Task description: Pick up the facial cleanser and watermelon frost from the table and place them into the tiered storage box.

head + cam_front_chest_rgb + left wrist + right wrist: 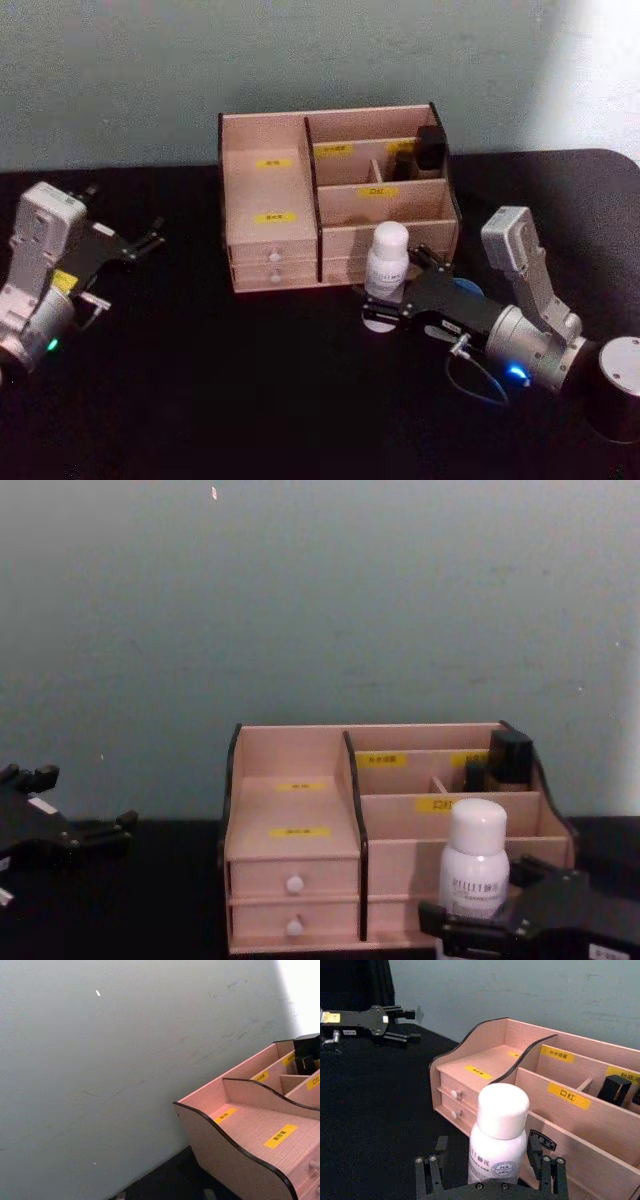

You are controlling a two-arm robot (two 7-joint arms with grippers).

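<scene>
The facial cleanser [387, 258], a white bottle with a rounded cap, stands upright just in front of the tiered storage box [262, 118]. My right gripper [398, 300] is open, with one finger on each side of the bottle's lower body [496, 1157]; one finger is close against it and the other stands a little apart. In the chest view the bottle [474, 858] rises above the right gripper [500, 920]. A sliver of the watermelon frost's blue lid [467, 286] shows behind the right gripper. My left gripper [150, 243] hovers open at the far left, away from the box.
A small black bottle [431, 148] sits in the box's back right compartment. Two drawers with white knobs [274, 263] face me. The box [240, 1160] stands against a grey-green wall. Bare black tabletop lies between the two arms.
</scene>
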